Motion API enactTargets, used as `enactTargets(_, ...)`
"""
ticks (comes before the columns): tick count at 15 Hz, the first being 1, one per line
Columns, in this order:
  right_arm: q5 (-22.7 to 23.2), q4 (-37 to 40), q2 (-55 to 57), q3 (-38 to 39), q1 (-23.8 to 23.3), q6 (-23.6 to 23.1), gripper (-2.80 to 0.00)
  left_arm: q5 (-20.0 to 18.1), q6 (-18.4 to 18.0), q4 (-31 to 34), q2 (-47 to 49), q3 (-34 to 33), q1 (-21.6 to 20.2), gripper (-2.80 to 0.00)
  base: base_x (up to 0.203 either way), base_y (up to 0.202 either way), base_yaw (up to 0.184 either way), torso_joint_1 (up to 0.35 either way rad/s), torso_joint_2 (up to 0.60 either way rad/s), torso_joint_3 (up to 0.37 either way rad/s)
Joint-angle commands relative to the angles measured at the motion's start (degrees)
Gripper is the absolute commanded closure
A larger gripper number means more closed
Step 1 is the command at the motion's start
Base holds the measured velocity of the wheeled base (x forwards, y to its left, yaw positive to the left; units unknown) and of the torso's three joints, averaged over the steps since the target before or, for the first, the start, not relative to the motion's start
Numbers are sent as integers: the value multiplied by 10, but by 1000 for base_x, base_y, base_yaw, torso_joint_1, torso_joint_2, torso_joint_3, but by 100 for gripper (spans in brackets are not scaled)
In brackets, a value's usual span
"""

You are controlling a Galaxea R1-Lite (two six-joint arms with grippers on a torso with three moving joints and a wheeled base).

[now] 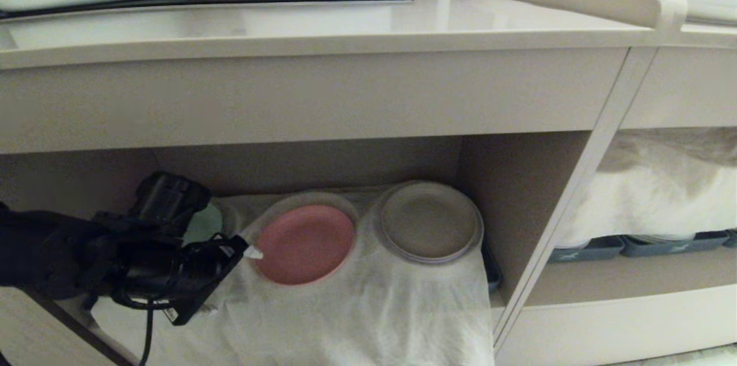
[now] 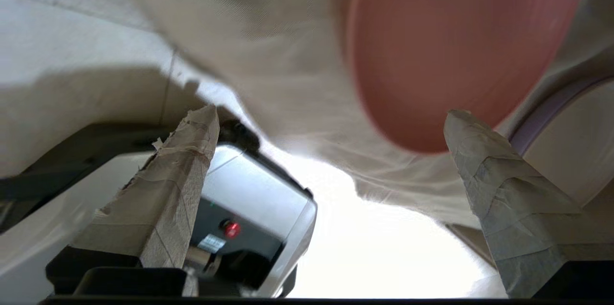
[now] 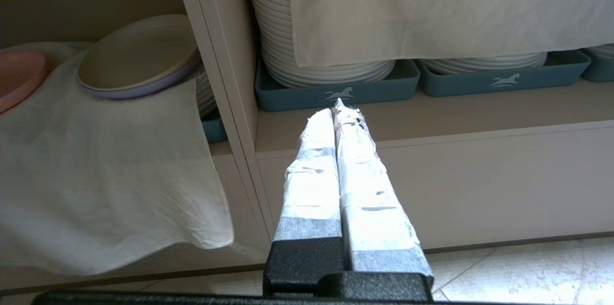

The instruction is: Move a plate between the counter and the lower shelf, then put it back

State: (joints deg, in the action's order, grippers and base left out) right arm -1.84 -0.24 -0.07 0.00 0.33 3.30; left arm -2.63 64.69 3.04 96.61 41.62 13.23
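Pink plate [image 1: 304, 244]: lies on the white cloth [image 1: 368, 314] in the lower shelf [image 1: 518, 193], low centre of the head view, beside a beige plate [image 1: 429, 222].
Left gripper [image 1: 249, 252]: my fingers are spread wide, empty, one tip just at the plate's left rim.
Right gripper [image 3: 338, 113]: pressed closed on nothing, parked by the tray shelf.
Snag risk: loose cloth under the rim could get pinched with the plate and drag.
Slip risk: the rim is shallow, so a thin bite may let it tilt out.
Knock risk: lifting toward the counter [image 1: 345, 26], I could clip its thick front edge.
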Motion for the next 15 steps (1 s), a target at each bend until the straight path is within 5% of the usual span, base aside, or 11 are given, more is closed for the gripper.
enactTargets(1,0,0,1,0,0,0,0,-1,3,23,-23,-1,0,-280,0,0,0,0,0,0)
enactTargets(11,0,0,1,0,0,0,0,-1,-38,34,-98,-93,6,-280,0,0,0,0,0,0)
enactTargets(12,0,0,1,0,0,0,0,-1,-42,34,-108,-98,6,0,0,0,0,0,0,0)
enactTargets(15,0,0,1,0,0,0,0,-1,-54,35,-133,-123,6,0,0,0,0,0,0,0)
